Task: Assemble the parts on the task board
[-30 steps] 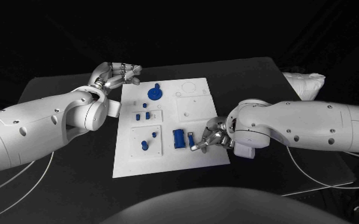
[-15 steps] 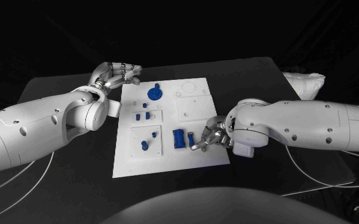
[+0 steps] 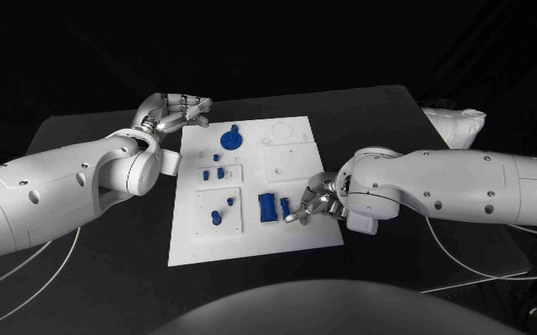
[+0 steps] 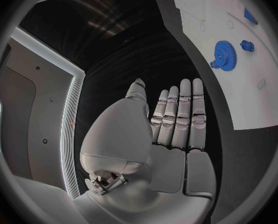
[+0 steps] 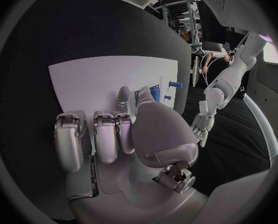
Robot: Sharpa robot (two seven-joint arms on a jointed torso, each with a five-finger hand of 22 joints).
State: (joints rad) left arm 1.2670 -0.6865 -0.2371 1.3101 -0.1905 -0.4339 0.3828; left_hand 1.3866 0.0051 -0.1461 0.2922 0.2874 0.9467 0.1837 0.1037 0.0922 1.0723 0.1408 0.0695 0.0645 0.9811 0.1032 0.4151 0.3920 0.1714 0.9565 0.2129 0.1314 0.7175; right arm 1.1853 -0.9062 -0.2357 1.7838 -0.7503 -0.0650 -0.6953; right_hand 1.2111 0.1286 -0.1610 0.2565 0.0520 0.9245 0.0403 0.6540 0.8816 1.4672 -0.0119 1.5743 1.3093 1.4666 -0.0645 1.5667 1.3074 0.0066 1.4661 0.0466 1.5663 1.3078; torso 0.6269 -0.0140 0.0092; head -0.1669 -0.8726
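The white task board (image 3: 293,163) lies mid-table. A blue gear (image 3: 230,139) sits at its far left and shows again as the gear (image 4: 224,54) in the left wrist view. A blue rectangular block (image 3: 268,207) stands near its near edge, seen as the block (image 5: 154,92) past my right thumb. My right hand (image 3: 314,205) is at the board's near right edge, fingers curled, holding nothing, the thumb tip near a small upright blue part (image 3: 285,206) beside the block. My left hand (image 3: 174,112) hovers off the board's far left corner, fingers straight and side by side, holding nothing.
Small blue pieces (image 3: 214,173) sit in the board's left middle plate and two blue pegs (image 3: 217,216) in the near left plate. A white bundle (image 3: 459,126) lies at the table's far right. Cables (image 3: 470,269) trail near the right front edge.
My right hand has shifted very slightly at the small blue part. The left hand and the other parts have stayed where they were.
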